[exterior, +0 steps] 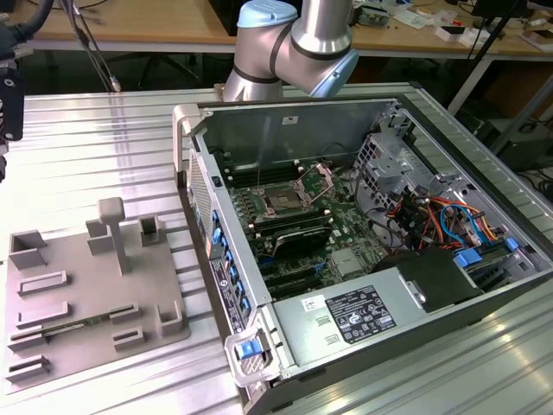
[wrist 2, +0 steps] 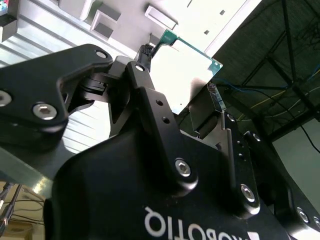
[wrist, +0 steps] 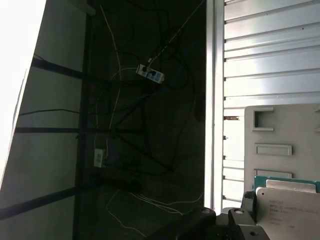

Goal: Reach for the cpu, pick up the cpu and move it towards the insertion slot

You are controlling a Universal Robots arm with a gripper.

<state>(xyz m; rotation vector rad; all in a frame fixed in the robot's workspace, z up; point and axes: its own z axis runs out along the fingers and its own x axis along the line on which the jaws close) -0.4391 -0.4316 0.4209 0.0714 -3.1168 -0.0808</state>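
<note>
- The gripper [wrist 2: 180, 75] is clamped on the cpu [wrist 2: 190, 67], with a black finger [wrist 2: 145, 54] at each of two opposite edges, as seen in the second wrist view.
- The cpu has a silvery-white face and a green rim. It hangs clear of the grey fixture plate [wrist: 285, 132], whose raised blocks lie beyond it in both wrist views.
- The arm [exterior: 294, 39] bends at a silver and blue joint behind the computer case [exterior: 363, 320], well apart from the fixture plate.
- The insertion slot [exterior: 283, 201] sits inside the case, which lies just beside the fixture plate.
</note>
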